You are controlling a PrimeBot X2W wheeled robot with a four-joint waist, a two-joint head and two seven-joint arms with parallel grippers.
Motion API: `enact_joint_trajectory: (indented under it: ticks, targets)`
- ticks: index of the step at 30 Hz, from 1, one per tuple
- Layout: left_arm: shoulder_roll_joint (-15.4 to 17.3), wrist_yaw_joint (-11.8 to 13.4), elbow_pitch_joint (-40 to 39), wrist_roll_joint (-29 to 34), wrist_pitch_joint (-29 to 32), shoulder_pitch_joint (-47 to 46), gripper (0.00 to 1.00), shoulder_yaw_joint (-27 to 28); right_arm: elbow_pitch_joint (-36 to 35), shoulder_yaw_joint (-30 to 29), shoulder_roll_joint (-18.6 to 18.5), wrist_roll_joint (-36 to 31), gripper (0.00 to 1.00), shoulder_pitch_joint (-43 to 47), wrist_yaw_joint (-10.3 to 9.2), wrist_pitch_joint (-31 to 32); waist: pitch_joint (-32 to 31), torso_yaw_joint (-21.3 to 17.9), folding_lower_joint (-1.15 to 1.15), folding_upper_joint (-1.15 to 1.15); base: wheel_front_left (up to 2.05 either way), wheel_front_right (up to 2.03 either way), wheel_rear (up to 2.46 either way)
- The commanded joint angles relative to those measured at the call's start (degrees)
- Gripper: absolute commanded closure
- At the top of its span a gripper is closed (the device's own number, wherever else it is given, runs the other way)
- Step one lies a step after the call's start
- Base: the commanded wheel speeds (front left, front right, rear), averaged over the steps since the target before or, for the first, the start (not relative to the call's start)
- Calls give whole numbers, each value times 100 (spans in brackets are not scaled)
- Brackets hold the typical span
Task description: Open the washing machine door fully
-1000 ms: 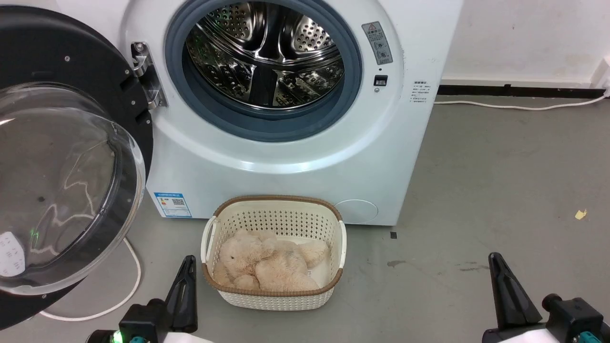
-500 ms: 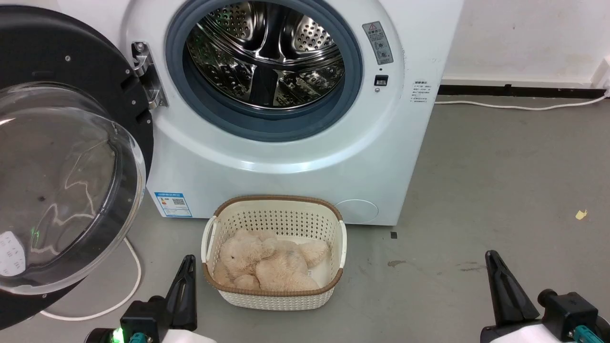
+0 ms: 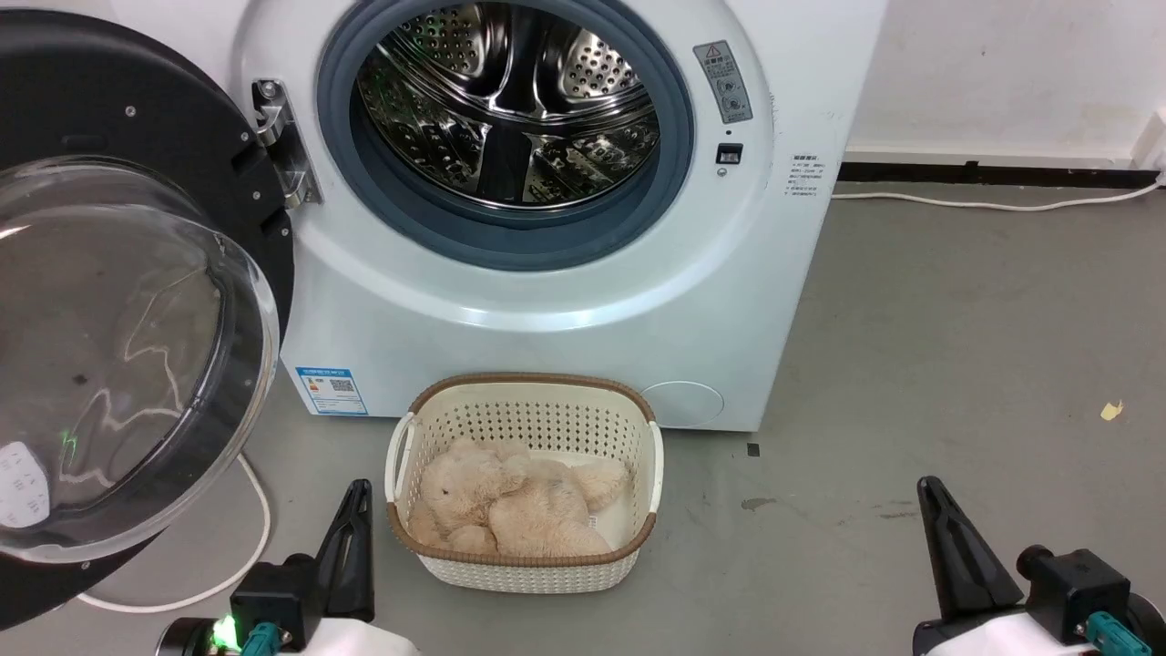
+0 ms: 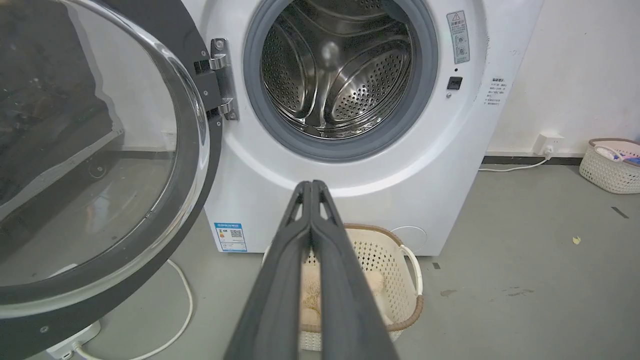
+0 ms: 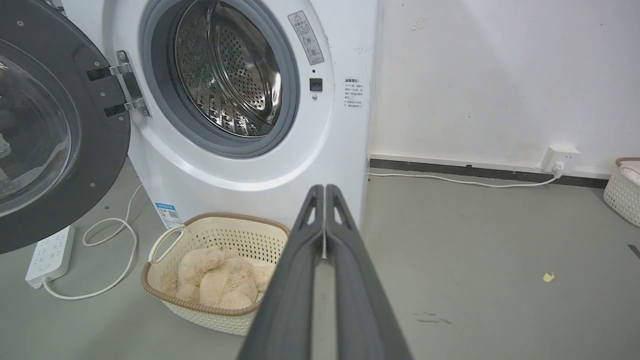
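Observation:
The washing machine door (image 3: 118,301) hangs swung out wide to the left of the white machine (image 3: 547,301), its black ring and bulging clear glass bowl facing me; it also shows as the door (image 4: 95,160) and the door (image 5: 45,130). A metal hinge (image 3: 278,137) ties it to the machine. The steel drum (image 3: 510,100) lies open. My left gripper (image 3: 360,497) is shut and empty, low beside the basket, just right of the door's lower part. My right gripper (image 3: 929,492) is shut and empty over bare floor at the lower right.
A cream basket (image 3: 524,401) with a beige plush toy (image 3: 510,506) stands on the floor before the machine. A white cable (image 3: 255,528) loops under the door to a power strip (image 5: 50,255). Another basket (image 4: 612,165) sits far right by the wall.
Both grippers have shifted slightly: the right one a little left and up in the head view, the left one likewise. The door has not moved.

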Motion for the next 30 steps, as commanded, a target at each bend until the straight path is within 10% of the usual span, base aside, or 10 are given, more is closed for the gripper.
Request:
enact_joint_trajectory:
  ticks: [1,30]
  targets:
    - [-24,-34,-20,52,45,-77,100,33,-36,10,1,-27,100,-88,2,49,0,1,0,0,0,0,0]
    - [-145,-169,-49,311,373,-181,100,230,-76,51,1,-192,100,-214,3,378,3,12,0,0,0,0,0]
